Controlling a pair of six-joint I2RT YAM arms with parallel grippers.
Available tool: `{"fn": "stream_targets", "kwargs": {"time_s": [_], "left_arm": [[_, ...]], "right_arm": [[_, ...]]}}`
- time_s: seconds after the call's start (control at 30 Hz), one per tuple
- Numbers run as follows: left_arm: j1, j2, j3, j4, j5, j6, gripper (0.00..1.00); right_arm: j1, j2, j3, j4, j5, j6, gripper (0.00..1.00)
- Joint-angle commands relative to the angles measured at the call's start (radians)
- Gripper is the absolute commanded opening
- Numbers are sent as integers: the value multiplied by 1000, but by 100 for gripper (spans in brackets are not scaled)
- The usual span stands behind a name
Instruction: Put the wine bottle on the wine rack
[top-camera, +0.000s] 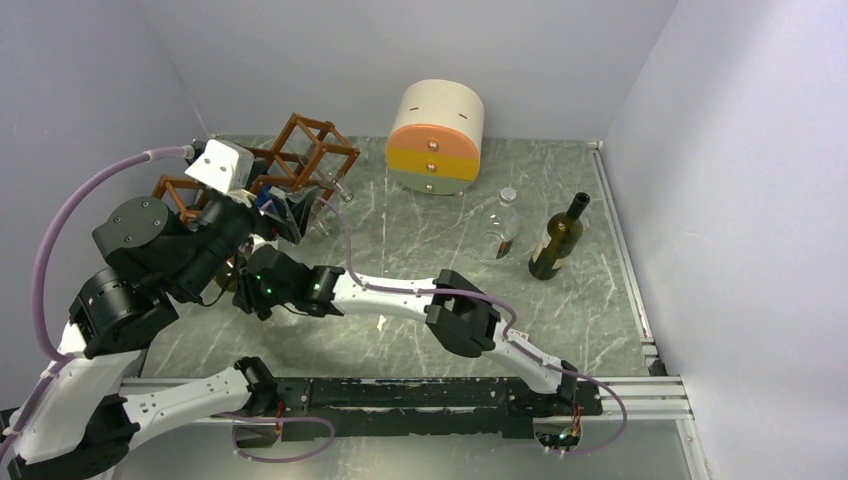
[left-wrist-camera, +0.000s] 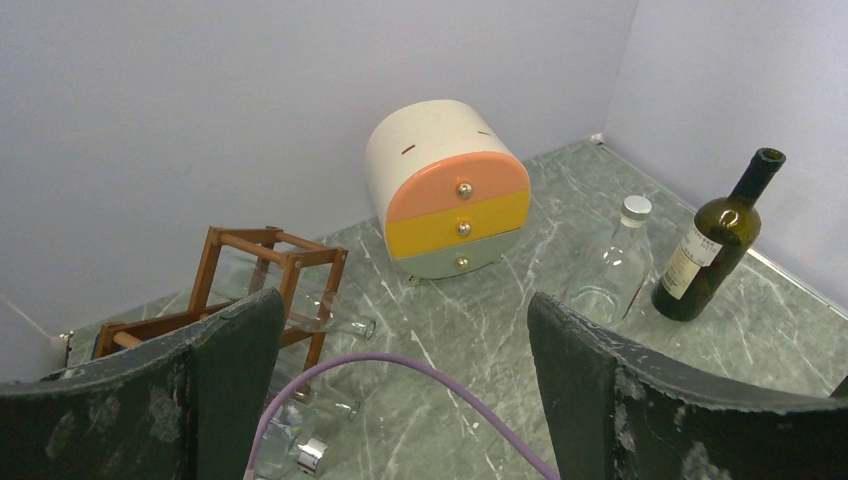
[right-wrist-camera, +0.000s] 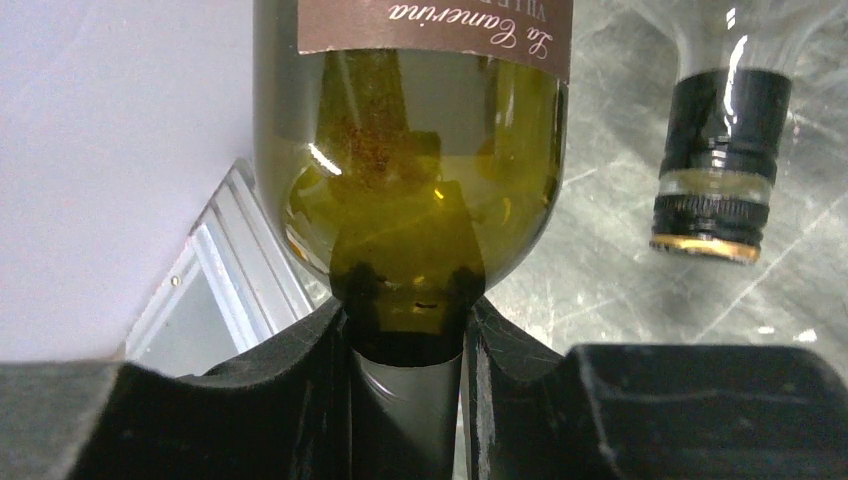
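The right pincer (right-wrist-camera: 405, 335) is clamped on the neck of the green wine bottle (right-wrist-camera: 410, 150) near the wine rack (top-camera: 312, 150), the left pincer (left-wrist-camera: 400, 345) is wide apart, and next the bottle likely needs lining up with one of its holes.

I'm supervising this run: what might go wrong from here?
1. The right gripper holds the green wine bottle by its neck only; the body might swing or slip.
2. A black-capped bottle sits close beside it and might be knocked.
3. The left arm crowds the wine rack.
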Motion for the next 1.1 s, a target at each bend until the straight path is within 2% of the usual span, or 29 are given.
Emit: {"fn": "stream_targets", "kwargs": {"time_s": [0.0, 0.2, 0.4, 0.7, 1.07], "left_arm": [[-5, 5, 32, -30, -20, -10, 95], [-5, 27, 39, -42, -23, -8, 95], [-5, 37, 49, -54, -28, -4, 95], [-5, 43, 76, -92, -43, -26, 95], [-4, 18, 55, -97, -47, -38, 95]], "right_arm": [[-16, 20, 124, 85, 10, 17, 9], [-36, 61, 183, 91, 10, 24, 23], [-62, 125, 270, 91, 0, 8, 27], [-71, 207, 341, 153, 39, 38, 40], [-71, 203, 317, 234, 81, 54, 53]]}}
